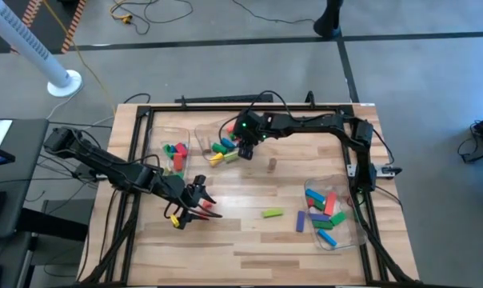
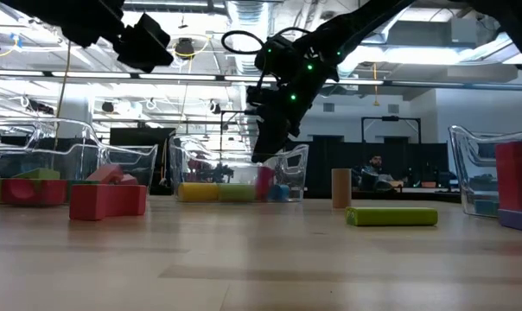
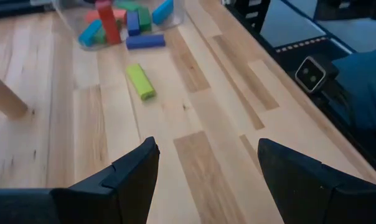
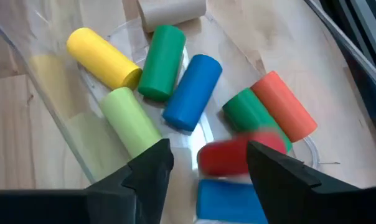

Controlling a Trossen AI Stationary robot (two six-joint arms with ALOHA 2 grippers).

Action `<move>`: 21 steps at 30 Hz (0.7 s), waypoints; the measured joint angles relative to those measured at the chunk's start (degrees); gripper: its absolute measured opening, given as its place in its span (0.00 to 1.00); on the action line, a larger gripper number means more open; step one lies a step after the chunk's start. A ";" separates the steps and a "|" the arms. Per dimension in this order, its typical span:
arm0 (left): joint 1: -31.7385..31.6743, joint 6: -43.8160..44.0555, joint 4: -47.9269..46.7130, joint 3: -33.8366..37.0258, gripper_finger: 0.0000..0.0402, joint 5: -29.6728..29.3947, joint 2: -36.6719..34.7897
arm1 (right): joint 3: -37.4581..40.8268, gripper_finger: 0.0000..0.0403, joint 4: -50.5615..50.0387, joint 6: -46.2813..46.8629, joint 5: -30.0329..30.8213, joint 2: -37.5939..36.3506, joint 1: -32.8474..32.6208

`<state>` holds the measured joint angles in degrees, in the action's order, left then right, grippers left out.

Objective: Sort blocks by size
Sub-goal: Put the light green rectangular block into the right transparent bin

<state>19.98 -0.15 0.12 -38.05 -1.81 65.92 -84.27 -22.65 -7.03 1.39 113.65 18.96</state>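
Note:
My right gripper (image 4: 210, 150) hangs open over the middle clear bin (image 1: 205, 132), its fingers pointing steeply down. Under the gap between its fingers a red block (image 4: 236, 157) shows blurred among yellow (image 4: 103, 57), green (image 4: 163, 61), blue (image 4: 193, 92) and orange (image 4: 285, 104) cylinders lying on the bin's floor. My left gripper (image 3: 206, 155) is open above bare wood near the table's left front. Red blocks lie beside it. A green bar (image 3: 141, 81) lies farther ahead of it.
A left bin (image 1: 155, 140) and a right bin (image 1: 355, 232) each hold several blocks. A wooden cylinder (image 1: 272, 164) stands upright mid-table. A purple bar (image 1: 301, 222) lies beside the right bin. A black frame (image 1: 137, 120) rims the table.

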 joint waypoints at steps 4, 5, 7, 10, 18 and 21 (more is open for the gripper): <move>0.06 0.19 -0.06 0.01 0.67 -0.05 0.01 | 0.00 0.59 0.87 0.00 0.07 0.00 0.00; 0.08 0.21 -0.09 0.01 0.67 -0.03 -0.01 | 0.00 0.59 1.35 0.00 0.10 -0.05 0.00; 0.08 0.27 -0.25 0.01 0.67 -0.03 0.02 | 0.00 0.59 2.03 -0.06 0.64 -0.34 0.00; 0.10 0.23 -0.13 0.02 0.67 -0.03 0.02 | -0.02 0.59 2.25 -1.18 1.88 -1.43 -0.16; 0.10 0.42 -0.63 0.03 0.67 -0.08 0.02 | -0.11 0.59 -4.67 -2.90 1.99 -9.38 -3.39; 0.20 0.43 -0.59 0.03 0.67 -0.15 0.02 | -0.11 0.59 -9.95 -2.46 2.01 -13.59 -5.77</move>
<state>20.17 0.27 -0.47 -38.02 -1.97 65.93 -84.38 -32.60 -9.49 3.40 100.05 13.19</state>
